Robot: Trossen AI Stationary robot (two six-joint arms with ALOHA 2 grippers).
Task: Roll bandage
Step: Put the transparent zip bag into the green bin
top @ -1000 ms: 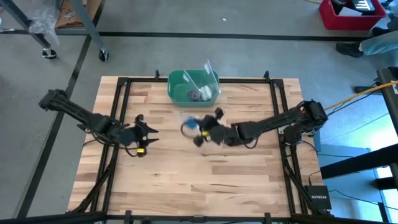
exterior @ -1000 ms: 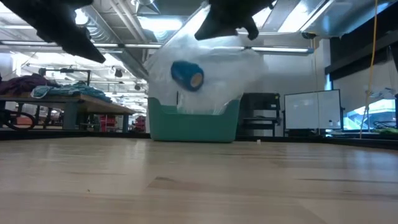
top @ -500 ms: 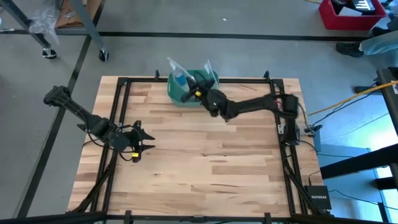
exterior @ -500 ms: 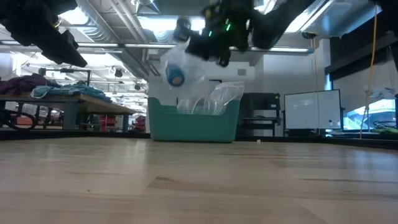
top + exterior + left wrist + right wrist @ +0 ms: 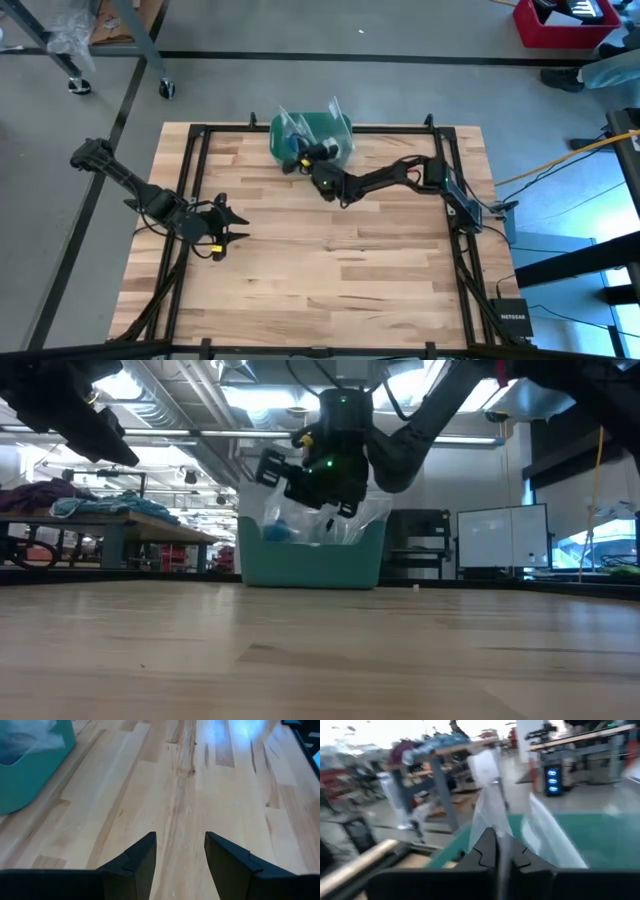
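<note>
The bandage is a small bright blue roll inside a clear plastic bag. Bag and roll hang at the rim of the green bin at the table's far edge. My right gripper reaches level over the bin's near rim and is shut on the bag; it also shows in the high view. My left gripper hovers open over bare wood at the table's left, with nothing between its fingers. My right gripper pinches a sheet of the clear bag between its two shut fingers. It comes in level from the table's right side. The plastic stands up past the fingertips over the bin, and the part holding the blue roll hangs at the bin's rim.
The bin stands at the middle of the far edge, with a dark object inside it. A black frame runs round the tabletop. The wood in front of the bin is bare.
My right gripper has swung from the table's middle toward the far edge and down to the bin, turning level and staying shut. The bag with the blue roll went with it: it hung in the air above the bin's height and now hangs at the bin's rim.
</note>
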